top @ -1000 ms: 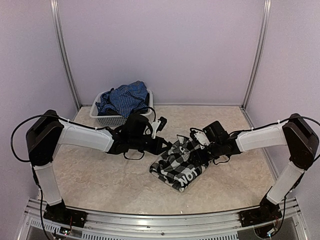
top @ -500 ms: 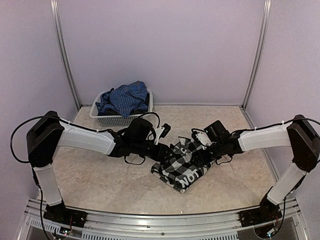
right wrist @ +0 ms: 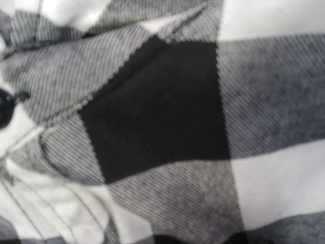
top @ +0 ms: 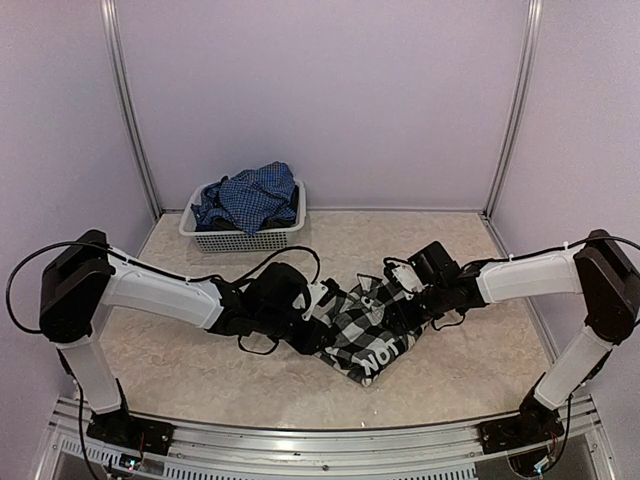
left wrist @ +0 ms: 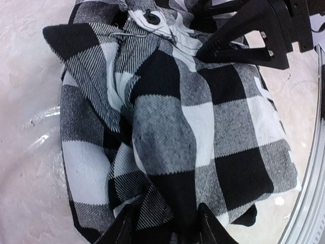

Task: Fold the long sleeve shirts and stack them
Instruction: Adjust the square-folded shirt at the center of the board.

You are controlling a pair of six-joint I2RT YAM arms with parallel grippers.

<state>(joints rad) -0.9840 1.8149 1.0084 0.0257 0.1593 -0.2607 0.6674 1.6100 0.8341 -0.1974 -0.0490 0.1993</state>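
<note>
Left wrist view: left pincer (left wrist: 165, 230) low at near edge of black-and-white check shirt (left wrist: 167, 127). Tips parted, released, with fold of cloth lying between them. Shirt bunched on table (top: 200, 360), stretching ahead of left pincer to right pincer (left wrist: 244, 38), which sits on far end beside button (left wrist: 151, 18). Right pincer state: open; its own camera filled with check cloth. Blue shirt (top: 250, 195) heaped in white basket (top: 240, 240), well behind left pincer, apart from both.
</note>
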